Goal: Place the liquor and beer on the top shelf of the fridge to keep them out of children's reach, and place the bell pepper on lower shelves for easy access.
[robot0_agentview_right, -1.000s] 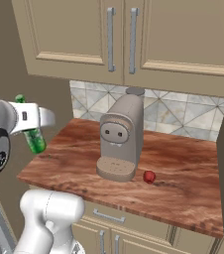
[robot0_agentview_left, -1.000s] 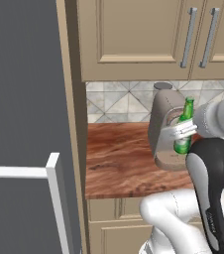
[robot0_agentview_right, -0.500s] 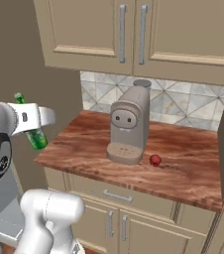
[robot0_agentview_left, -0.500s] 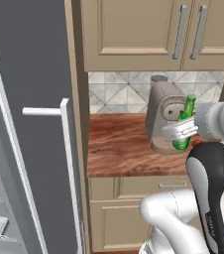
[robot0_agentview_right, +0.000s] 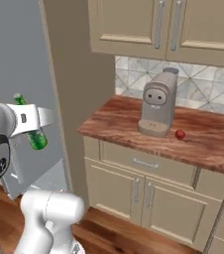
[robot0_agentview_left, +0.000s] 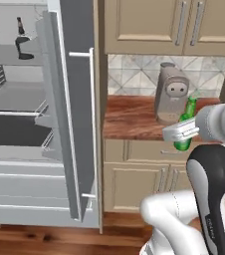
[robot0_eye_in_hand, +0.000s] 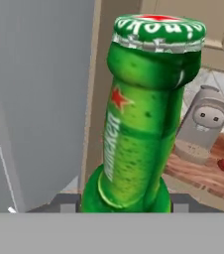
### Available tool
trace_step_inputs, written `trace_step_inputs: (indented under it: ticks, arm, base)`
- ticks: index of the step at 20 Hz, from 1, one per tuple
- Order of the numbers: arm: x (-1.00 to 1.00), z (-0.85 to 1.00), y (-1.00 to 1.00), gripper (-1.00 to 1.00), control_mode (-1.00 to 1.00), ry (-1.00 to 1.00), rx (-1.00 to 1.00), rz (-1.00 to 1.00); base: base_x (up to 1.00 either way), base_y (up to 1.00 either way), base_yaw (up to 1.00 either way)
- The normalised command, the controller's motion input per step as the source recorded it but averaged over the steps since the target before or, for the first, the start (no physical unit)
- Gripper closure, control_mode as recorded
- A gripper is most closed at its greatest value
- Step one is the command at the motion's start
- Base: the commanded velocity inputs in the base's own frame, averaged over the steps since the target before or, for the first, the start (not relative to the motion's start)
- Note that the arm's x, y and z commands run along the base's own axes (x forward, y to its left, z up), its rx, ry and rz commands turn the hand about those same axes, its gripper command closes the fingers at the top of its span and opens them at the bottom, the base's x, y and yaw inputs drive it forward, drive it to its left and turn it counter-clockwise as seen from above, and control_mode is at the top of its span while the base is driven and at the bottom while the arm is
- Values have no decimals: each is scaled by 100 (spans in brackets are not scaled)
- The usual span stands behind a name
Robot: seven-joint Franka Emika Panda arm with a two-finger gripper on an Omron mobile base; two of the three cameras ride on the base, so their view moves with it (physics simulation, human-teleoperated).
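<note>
Beer [robot0_agentview_left: 186,124] stands upright, pinched in the tool [robot0_agentview_left: 180,132], carried clear of the table [robot0_agentview_left: 134,117] toward the fridge [robot0_agentview_left: 59,109], whose door hangs wide. Liquor [robot0_agentview_left: 21,40] already sits on the fridge's top shelf [robot0_agentview_left: 10,55]; the pepper [robot0_agentview_right: 180,134] waits on the table, right of the fridge.

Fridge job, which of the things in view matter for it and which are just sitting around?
Part of the job:
- the beer, held in the gripper
- the liquor, already on the top shelf
- the bell pepper, on the counter
- the fridge, door open, with the lower shelves

Just there:
- the coffee machine
- the wall cabinets
</note>
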Motion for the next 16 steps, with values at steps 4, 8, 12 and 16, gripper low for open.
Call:
trace_step_inputs:
  ticks: [4,8,12,16]
  arm:
    - [0,0,0,100,100,0,0,0]
    - [0,0,0,100,100,0,0,0]
    - [0,0,0,100,100,0,0,0]
    - [0,0,0,100,100,0,0,0]
  base:
    - [-49,58,57]
    - [-28,65,61]
    - [9,83,45]
    - [48,92,25]
